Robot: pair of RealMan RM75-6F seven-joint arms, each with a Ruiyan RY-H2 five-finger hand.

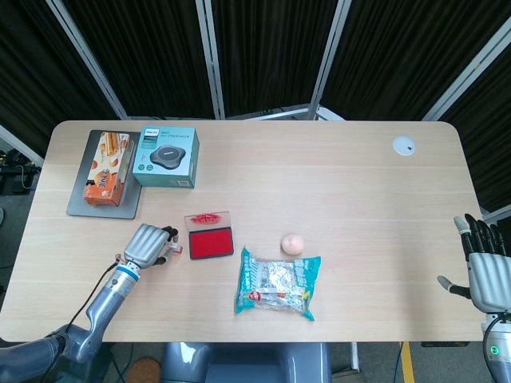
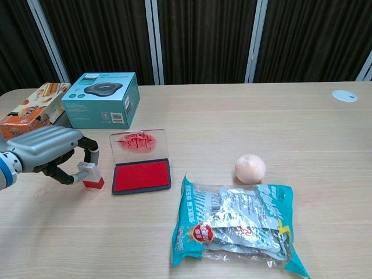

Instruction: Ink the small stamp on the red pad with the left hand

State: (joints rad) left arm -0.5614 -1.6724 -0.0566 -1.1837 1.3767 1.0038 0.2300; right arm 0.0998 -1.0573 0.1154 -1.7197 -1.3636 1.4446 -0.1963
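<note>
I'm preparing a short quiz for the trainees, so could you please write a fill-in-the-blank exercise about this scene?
1. The left hand pinches the small ____.
2. The stamp stands on the table, to the ____ of the red pad in the chest view.
3. The pad's clear lid is ____.

Missing words: stamp; left; open
</note>
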